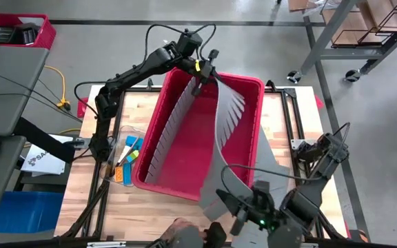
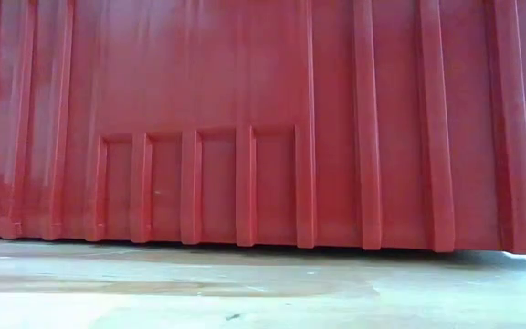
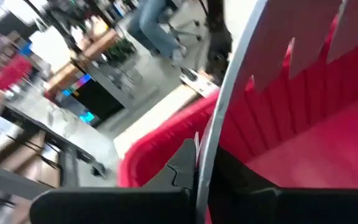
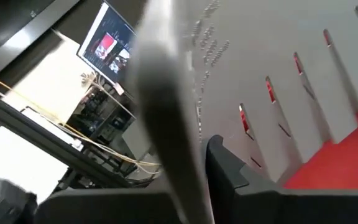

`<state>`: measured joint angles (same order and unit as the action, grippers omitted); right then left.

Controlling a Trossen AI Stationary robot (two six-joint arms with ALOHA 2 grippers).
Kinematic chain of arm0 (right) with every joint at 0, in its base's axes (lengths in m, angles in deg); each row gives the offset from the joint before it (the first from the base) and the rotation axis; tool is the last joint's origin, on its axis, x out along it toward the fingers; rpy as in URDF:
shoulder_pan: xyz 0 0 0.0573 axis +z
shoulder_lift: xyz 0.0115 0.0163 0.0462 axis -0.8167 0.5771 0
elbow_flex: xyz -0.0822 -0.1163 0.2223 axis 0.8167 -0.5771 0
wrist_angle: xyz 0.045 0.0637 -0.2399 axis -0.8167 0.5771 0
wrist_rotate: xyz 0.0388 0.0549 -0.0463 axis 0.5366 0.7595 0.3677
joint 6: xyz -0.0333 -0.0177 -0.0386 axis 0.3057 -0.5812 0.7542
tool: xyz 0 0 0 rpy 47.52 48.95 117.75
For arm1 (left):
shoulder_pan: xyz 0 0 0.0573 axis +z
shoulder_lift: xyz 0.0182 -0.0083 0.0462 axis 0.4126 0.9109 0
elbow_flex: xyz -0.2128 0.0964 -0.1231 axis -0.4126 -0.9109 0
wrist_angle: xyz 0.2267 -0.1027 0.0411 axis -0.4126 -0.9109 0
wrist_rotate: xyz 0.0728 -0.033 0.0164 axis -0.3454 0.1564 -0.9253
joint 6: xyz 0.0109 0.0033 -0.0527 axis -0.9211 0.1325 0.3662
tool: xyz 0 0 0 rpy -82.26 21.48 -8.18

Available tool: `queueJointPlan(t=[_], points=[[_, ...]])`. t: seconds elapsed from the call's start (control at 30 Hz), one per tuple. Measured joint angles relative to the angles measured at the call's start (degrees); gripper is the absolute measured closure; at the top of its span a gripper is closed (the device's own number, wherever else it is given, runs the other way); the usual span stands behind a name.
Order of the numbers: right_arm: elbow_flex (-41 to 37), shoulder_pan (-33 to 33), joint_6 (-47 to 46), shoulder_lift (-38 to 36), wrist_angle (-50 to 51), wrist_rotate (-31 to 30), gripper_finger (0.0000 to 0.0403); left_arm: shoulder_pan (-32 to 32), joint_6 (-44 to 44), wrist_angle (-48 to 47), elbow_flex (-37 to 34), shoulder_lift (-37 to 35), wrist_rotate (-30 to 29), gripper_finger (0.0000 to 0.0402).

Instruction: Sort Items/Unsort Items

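On our wooden table (image 1: 185, 207), both grippers pinch a grey divider (image 1: 236, 138): left (image 1: 200, 81) at twelve o'clock, right (image 1: 234, 207) at six. Items (image 1: 127, 160) wait at nine, apparently unsorted, outside the bin (image 1: 185, 131).

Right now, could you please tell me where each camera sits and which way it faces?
High view: overhead, looking straight down; both arms, red bin, grey slotted divider strip, items beside the bin.
Low view: table height, filled by the bin's wall; no robot parts.
Left wrist view: left end effector shut on the strip's edge.
Right wrist view: right end effector shut on the strip.
Shared: bin in all; strip in three.
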<state>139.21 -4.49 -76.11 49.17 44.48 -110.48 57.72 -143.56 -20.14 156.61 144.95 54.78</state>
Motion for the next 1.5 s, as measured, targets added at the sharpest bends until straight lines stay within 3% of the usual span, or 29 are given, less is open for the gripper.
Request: queueJointPlan(t=[0.2,0.4,0.63,0.97,1.2,1.5], points=[[0.04,-0.43,-6.41,0.05,11.36,-0.18,0.0403,0.88,-2.64,-5.90,1.20,-0.66,-2.16,0.0389],[0.12,-3.88,-19.17,0.07,28.47,5.60,0.0403,3.97,-4.37,-4.81,4.09,-0.70,-2.82,0.0388],[0.11,-4.55,-27.26,-0.89,38.86,7.89,0.0403,3.74,-9.08,-4.40,3.85,0.32,-3.97,0.0388],[0.13,-4.73,-30.59,-1.50,43.00,14.28,0.0402,-1.63,-15.27,-4.87,3.72,5.04,-14.79,0.0388],[0.13,-4.81,-33.00,-1.52,45.79,15.32,0.0402,-4.29,-19.10,-4.38,3.72,5.89,-26.11,0.0381],[0.13,-4.90,-32.77,-1.59,45.98,14.74,0.0402,-4.82,-3.36,-2.42,5.97,5.49,-28.14,0.0302]])
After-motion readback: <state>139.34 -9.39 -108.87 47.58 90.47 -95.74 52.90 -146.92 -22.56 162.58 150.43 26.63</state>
